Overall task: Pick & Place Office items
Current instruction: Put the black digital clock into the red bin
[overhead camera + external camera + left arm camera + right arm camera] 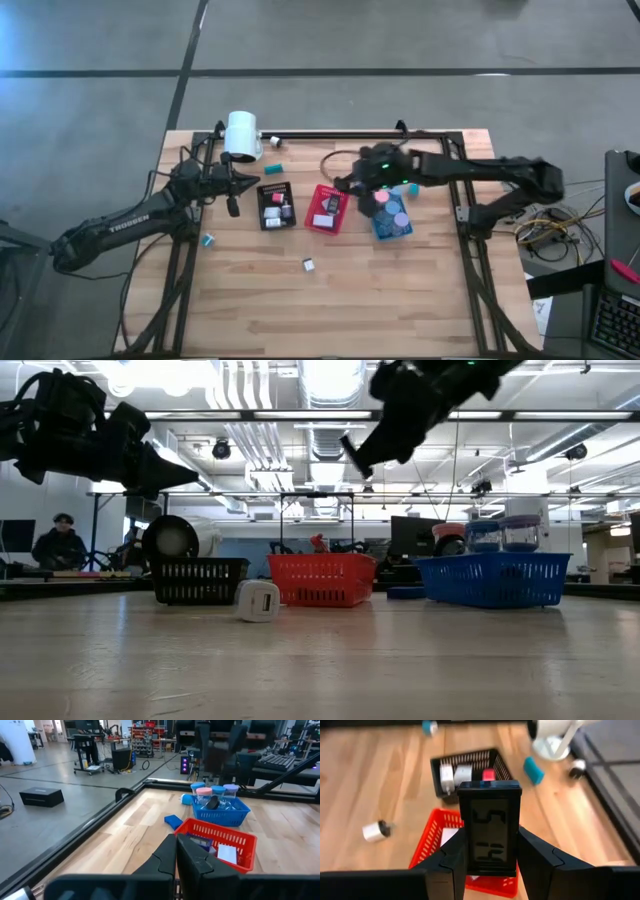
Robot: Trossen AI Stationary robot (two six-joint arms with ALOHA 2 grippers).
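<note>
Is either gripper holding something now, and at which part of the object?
The right gripper holds a small black digital clock, clamped by its two side edges near the bottom end, above the red tray. The left gripper is shut and holds nothing.

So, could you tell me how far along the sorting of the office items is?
Partly done: the black tray, red tray and blue tray already hold items. In hand: the right hand grips a small black clock above the red tray; the left hand is shut and empty. Left: a white block and teal bits loose on the table.
</note>
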